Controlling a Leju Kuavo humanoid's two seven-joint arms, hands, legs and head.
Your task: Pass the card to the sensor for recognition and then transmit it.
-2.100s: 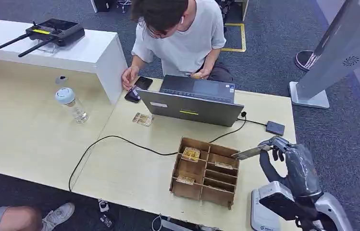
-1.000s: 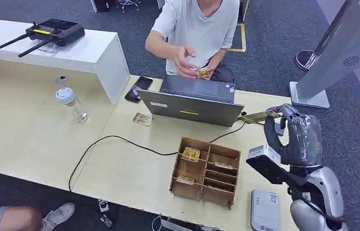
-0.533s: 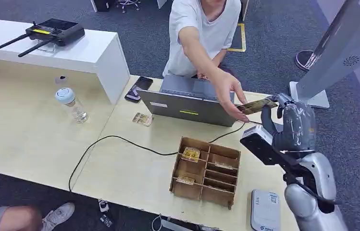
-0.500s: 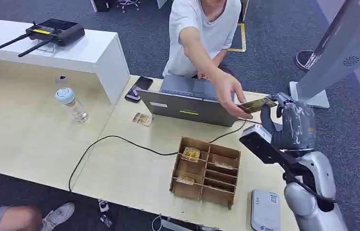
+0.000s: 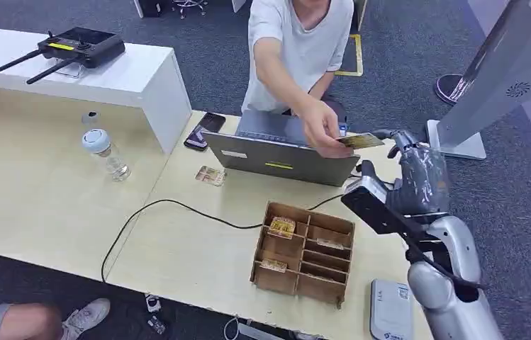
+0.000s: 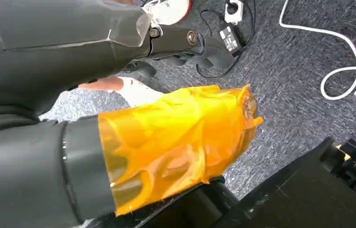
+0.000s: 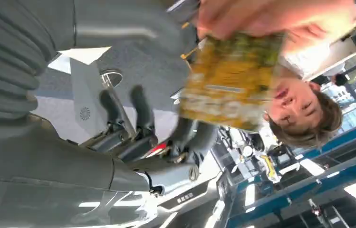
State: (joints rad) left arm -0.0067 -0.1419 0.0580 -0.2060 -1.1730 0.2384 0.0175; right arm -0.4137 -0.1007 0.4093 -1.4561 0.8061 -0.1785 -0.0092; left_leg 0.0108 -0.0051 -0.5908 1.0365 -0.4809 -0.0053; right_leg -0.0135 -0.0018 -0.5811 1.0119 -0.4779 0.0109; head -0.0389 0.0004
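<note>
Right hand (image 5: 418, 178), fingers apart, holds nothing; a person's hand (image 5: 321, 132) grips the card (image 5: 361, 140).

From my feed, the floor (image 5: 404, 64) is dark grey carpet, with a yellow taped corner (image 5: 351, 60) at the top centre. A pale wooden table (image 5: 198, 248) fills the lower left and middle of the frame. A white counter (image 5: 127, 78) sits on it at upper left. At upper right a tilted white panel (image 5: 507, 71) stands on a white base (image 5: 457, 142). Light is even, indoor.
</note>
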